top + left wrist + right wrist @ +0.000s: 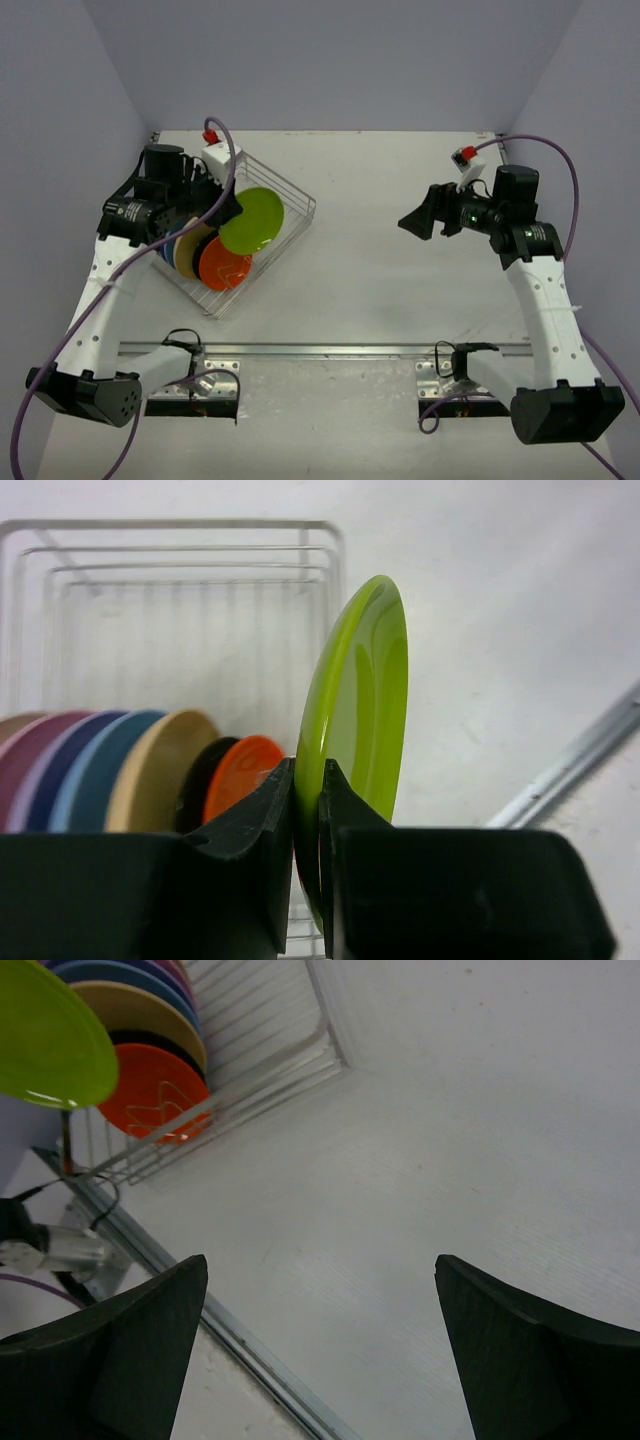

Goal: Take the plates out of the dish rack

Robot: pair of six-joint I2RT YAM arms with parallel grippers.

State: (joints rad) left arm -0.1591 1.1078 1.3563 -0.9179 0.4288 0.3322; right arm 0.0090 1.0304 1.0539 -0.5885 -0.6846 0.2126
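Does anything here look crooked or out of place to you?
Only the lime green plate stands out: it sits higher than the other plates in the dish rack, because the left gripper is pinching its rim. Nothing looks spilled or broken.

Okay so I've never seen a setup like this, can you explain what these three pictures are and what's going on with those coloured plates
It is a robot with two white arms fixed at the near edge of a table. The wide picture is taken from above and behind them. The other two come from small cameras on each wrist, so the dark shapes at the bottom are each arm's own fingers. On the table stands a wire dish rack holding plates on edge, among them an orange plate. The left gripper is shut on the rim of the lime green plate, which stands higher than the others. The right gripper is open and holds nothing, hanging above bare table.
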